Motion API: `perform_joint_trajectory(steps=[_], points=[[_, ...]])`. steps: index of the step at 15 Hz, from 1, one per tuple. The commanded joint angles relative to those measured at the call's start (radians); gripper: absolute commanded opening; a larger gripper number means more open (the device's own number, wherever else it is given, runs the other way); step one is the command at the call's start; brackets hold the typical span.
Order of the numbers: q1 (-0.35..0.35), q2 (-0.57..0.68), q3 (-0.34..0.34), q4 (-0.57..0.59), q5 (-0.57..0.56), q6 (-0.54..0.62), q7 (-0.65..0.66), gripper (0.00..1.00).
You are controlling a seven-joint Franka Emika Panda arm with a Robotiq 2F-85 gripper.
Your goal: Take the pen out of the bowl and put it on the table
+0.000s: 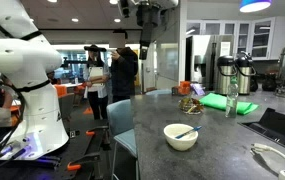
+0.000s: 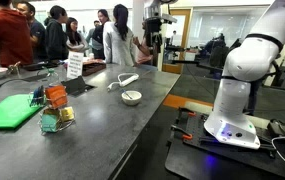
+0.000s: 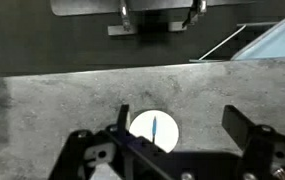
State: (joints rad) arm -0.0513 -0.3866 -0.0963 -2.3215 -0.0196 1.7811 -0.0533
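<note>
The cream bowl stands on the dark grey table, with the thin bluish pen lying in it. It also shows in an exterior view. In the wrist view the bowl lies directly below with the pen inside. My gripper is open and empty, with its fingers spread wide, high above the bowl. In both exterior views the gripper hangs near the top edge, far above the table.
A green cloth, a bottle, thermos jugs, a laptop and a white cable lie around. A colourful object stands near the cloth. The robot base stands beside the table. People stand behind.
</note>
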Motion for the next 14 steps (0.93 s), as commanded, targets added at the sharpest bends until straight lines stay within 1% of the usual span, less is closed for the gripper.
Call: perform_joint_trajectory(steps=[1, 9, 12, 14], points=[[-0.006, 0.001, 0.005, 0.002, 0.002, -0.002, -0.002, 1.00], [-0.006, 0.001, 0.005, 0.002, 0.002, -0.002, -0.002, 1.00], [0.002, 0.068, 0.000, 0.027, 0.016, 0.084, -0.026, 1.00], [0.009, 0.131, -0.002, 0.035, 0.035, 0.174, -0.037, 1.00]])
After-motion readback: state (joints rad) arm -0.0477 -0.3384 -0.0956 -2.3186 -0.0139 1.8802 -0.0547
